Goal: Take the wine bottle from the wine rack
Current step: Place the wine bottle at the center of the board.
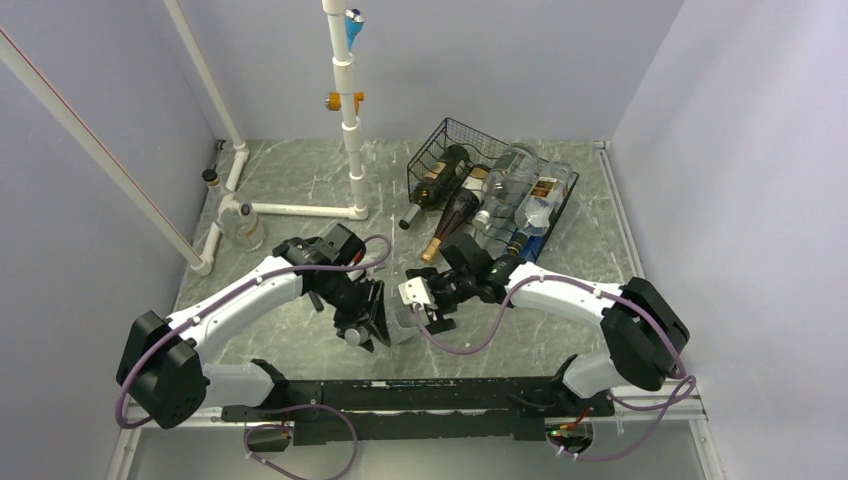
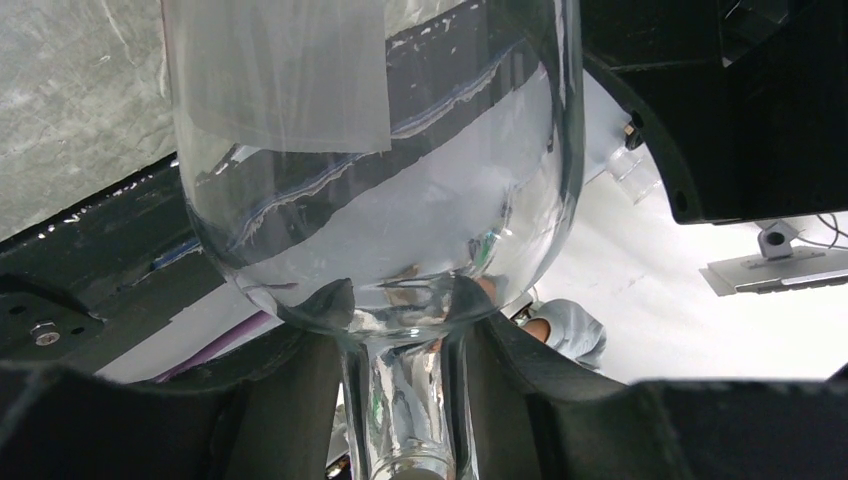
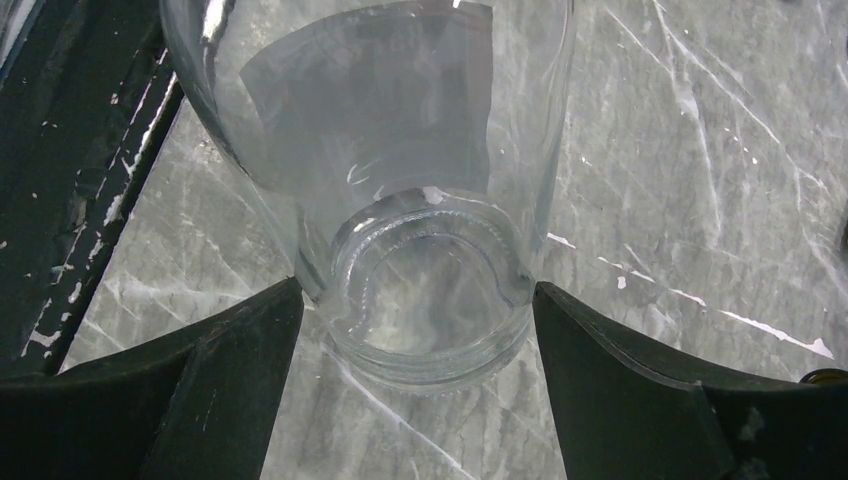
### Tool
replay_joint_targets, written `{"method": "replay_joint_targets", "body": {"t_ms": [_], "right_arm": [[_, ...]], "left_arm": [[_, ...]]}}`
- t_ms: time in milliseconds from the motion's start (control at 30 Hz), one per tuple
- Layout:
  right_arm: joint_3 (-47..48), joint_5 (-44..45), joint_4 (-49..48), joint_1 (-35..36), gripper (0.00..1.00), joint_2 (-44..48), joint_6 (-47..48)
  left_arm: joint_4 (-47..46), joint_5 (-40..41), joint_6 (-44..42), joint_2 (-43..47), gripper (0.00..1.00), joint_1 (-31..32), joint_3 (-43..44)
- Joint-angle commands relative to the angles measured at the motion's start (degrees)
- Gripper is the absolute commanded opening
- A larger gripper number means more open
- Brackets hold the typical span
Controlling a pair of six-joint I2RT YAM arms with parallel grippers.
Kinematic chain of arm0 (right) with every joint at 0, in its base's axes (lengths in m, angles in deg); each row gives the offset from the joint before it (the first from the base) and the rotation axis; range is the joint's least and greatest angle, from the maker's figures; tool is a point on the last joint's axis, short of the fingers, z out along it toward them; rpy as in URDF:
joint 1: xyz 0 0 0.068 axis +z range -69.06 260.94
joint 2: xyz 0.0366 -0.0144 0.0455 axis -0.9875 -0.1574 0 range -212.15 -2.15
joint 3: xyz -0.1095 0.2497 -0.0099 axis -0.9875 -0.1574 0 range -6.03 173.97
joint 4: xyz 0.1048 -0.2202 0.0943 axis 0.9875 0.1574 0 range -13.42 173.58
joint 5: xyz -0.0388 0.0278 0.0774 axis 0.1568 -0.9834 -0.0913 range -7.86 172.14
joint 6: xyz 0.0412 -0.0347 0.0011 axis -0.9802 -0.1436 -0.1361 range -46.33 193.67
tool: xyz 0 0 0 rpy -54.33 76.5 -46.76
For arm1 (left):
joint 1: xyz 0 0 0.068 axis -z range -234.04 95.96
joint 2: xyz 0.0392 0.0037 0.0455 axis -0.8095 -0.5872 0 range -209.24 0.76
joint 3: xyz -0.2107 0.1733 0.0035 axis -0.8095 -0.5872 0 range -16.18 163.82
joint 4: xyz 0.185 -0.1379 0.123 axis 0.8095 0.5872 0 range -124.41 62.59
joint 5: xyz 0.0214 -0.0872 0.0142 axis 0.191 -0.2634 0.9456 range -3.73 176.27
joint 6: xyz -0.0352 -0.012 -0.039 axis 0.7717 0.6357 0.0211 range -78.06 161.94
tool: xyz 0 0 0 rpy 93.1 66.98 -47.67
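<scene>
A clear glass wine bottle [image 1: 403, 322] is held low over the table between my two grippers, away from the rack. My left gripper [image 1: 372, 326] is opening around its neck; in the left wrist view [image 2: 400, 312] the black fingers [image 2: 300, 400] are on either side of the neck below the bottle's shoulder [image 2: 380, 200]. My right gripper [image 1: 428, 312] is shut on the bottle's base [image 3: 425, 300], one finger [image 3: 240, 370] touching each side. The black wire wine rack [image 1: 445, 135] stands at the back right and holds several dark and clear bottles [image 1: 460, 200].
A white pipe frame [image 1: 345, 120] stands at the back left, with a small clear jar [image 1: 245, 228] at its foot. A dark bottle's neck [image 1: 435, 248] pokes out of the rack towards my right arm. The black base rail [image 1: 400, 395] runs along the near edge.
</scene>
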Motion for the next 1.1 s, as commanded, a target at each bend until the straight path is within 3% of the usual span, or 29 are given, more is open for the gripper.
{"method": "replay_joint_targets", "body": {"t_ms": [0,400,1067], "right_arm": [[-0.6,-2.6,-1.0,-0.4,0.86,-0.6,-0.9],[-0.5,-5.6,-1.1,-3.4,0.86,-1.0,-2.4],[-0.5,-8.0,-0.1,-6.1,0.88,-1.6,-2.3]], "left_arm": [[-6.1,-5.5,-0.1,2.5,0.51,0.3,5.0],[-4.7,-4.7,-0.3,2.0,0.67,0.3,7.5],[-2.8,-2.6,-1.9,2.5,0.8,0.2,10.8]]}}
